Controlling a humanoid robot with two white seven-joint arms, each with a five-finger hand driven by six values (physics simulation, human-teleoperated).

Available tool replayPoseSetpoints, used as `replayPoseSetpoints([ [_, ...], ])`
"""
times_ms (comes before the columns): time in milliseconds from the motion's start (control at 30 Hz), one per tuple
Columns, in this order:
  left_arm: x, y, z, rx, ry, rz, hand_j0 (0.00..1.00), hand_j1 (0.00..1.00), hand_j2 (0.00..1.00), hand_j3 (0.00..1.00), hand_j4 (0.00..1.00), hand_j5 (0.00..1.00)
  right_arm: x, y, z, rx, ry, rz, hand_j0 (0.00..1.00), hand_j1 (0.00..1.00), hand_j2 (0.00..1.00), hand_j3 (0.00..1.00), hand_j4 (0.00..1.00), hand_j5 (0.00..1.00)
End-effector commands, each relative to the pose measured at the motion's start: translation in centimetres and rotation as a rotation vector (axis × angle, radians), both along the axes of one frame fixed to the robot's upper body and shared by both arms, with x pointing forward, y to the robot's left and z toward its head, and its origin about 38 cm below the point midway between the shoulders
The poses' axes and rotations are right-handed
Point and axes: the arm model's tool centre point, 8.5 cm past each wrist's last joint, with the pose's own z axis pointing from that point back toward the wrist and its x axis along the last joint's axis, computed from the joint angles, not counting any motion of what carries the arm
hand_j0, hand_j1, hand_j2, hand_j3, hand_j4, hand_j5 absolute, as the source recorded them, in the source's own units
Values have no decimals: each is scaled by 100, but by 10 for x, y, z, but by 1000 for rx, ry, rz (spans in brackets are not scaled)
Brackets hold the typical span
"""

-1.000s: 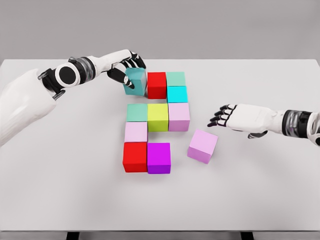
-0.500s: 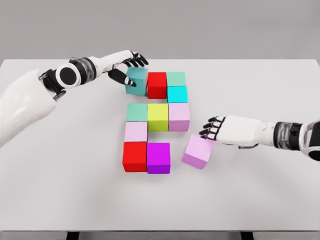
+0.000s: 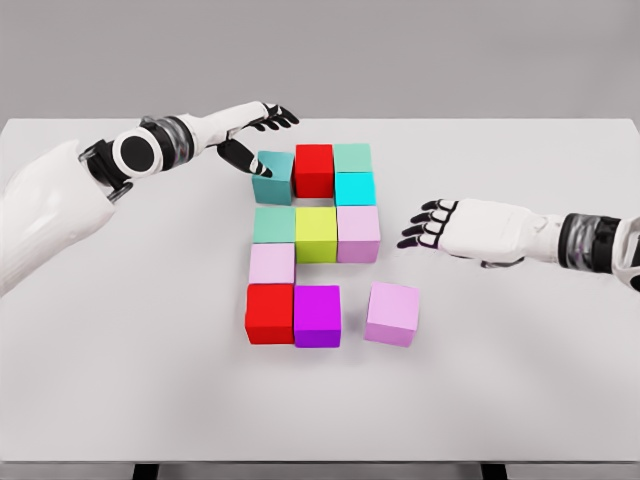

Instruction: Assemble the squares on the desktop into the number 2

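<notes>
Left hand (image 3: 252, 135) open, thumb touched teal cube (image 3: 272, 176). Right hand (image 3: 432, 224) open, empty, above worktop (image 3: 520, 380). Lilac cube (image 3: 392, 313) sat just beside magenta cube (image 3: 317, 315), small gap.

White table (image 3: 120, 380), grey backdrop (image 3: 400, 50)

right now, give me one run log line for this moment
left robot hand: open by teal cube | right robot hand: open, holds nothing | loose pink cube: apart from magenta cube | bottom row of 2 not closed
</notes>
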Motion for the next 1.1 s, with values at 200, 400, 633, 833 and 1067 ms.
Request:
replayPoseSetpoints([
  [200,-3,-3,0,-5,-1,-14,92,92,92,92,92,92,-19,-64,29,-120,2,-72,100,100,100,100,100,100],
  [400,-4,-4,-2,-5,2,-17,94,94,94,94,94,94,-33,-57,8,-139,62,-35,100,100,100,100,100,100],
  [633,-5,-3,-6,-1,9,-14,94,94,94,94,94,94,-42,-47,-17,-160,131,7,100,100,100,100,100,100],
  [833,-7,-3,-11,1,17,-14,94,94,94,94,94,94,-48,-41,-28,-166,164,29,100,100,100,100,100,100],
  [1067,-6,-6,-13,4,23,-10,94,94,94,94,94,94,-49,-23,-37,-146,181,69,100,100,100,100,100,100],
])
